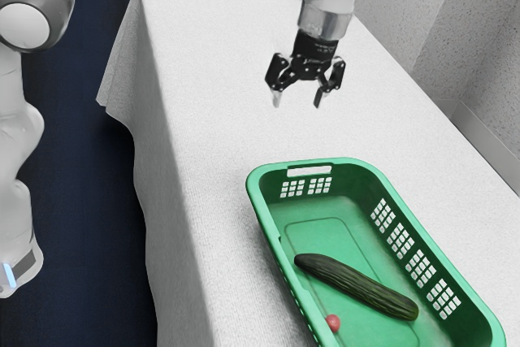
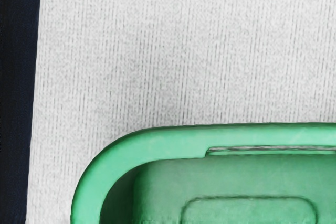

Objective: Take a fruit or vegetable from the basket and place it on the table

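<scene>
Exterior view: cucumber [image 1: 357, 286] in basket [image 1: 351, 164].

We see open air above the basket [image 1: 349, 162]; raised walls [image 1: 378, 188] block low sideways entry. We've got bare floor [image 1: 325, 217] inside.

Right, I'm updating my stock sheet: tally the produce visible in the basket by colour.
Dark green: 1 (cucumber)
Red: 1 (small round item)
Total: 2 visible; part of the basket is out of view.
</scene>
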